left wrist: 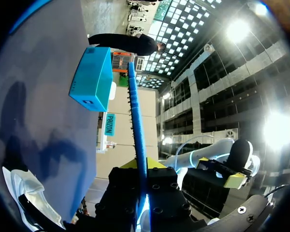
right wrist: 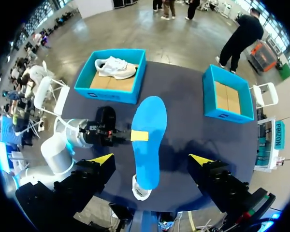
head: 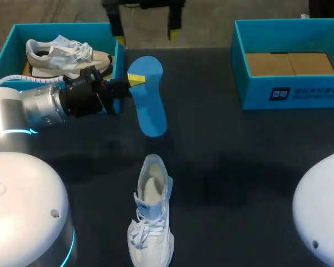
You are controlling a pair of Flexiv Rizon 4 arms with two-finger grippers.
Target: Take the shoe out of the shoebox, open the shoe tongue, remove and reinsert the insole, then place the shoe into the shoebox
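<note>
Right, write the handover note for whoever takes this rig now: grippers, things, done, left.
Left gripper: shut on the blue insole, held over the table beside the left shoebox.
Right gripper: open, empty, high over the table.
White shoe: on the table, near edge, out of the box, insole out.
Right shoebox: no shoe inside; the left one holds another shoe.
Left to do: reinsert the insole, then box the white shoe.

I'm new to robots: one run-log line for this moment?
left gripper: shut on blue insole | right gripper: open | white shoe: on table, insole out
</note>
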